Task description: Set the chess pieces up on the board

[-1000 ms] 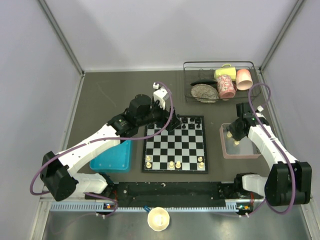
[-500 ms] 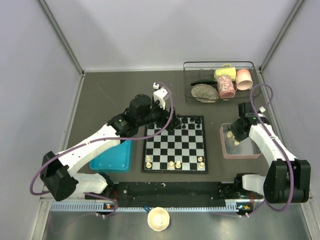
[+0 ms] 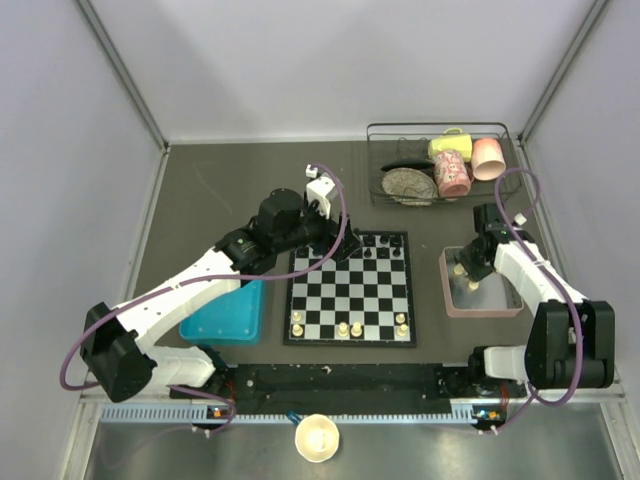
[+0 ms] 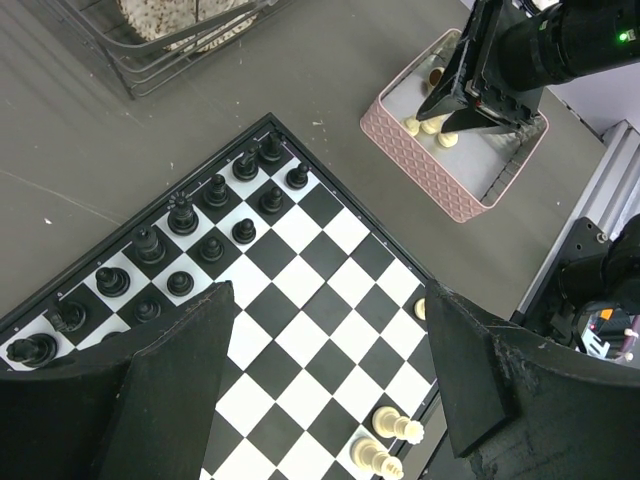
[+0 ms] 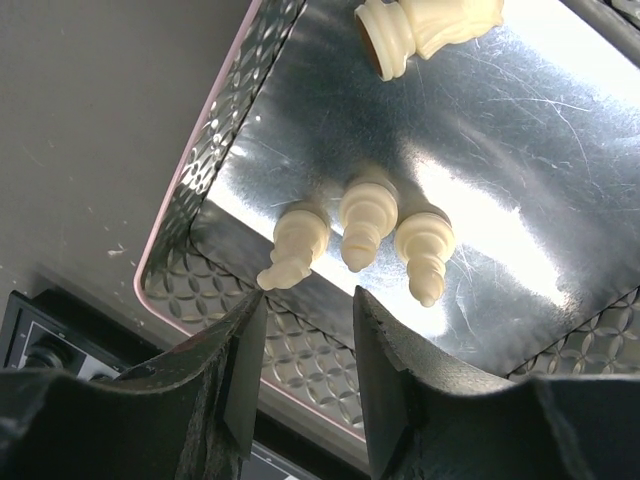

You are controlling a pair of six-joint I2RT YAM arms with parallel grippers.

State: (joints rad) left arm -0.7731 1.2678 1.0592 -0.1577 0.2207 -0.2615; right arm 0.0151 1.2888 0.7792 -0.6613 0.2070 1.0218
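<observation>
The board [image 3: 350,290] lies mid-table, with black pieces [image 4: 180,215] in two rows at its far side. A few cream chess pieces [image 3: 343,328] stand on its near row. My left gripper [image 4: 328,295] hovers wide open above the board's far-left part [image 3: 345,250], holding nothing. My right gripper [image 5: 305,310] is low inside the pink tray [image 5: 200,160], open a little, empty. Three cream pieces [image 5: 365,220] stand just beyond its fingertips; the left fingertip [image 5: 250,330] is close to the knight-shaped one [image 5: 295,245]. Another cream piece [image 5: 430,25] lies further in.
A blue tray [image 3: 225,320] sits left of the board under my left arm. A wire rack [image 3: 440,165] with cups and a plate stands at the back right. A cream bowl [image 3: 318,437] sits at the near edge. The pink tray [image 3: 452,300] is right of the board.
My right gripper has shifted slightly toward the far side of the pink tray and its jaws have wavered a little. The left arm has not moved.
</observation>
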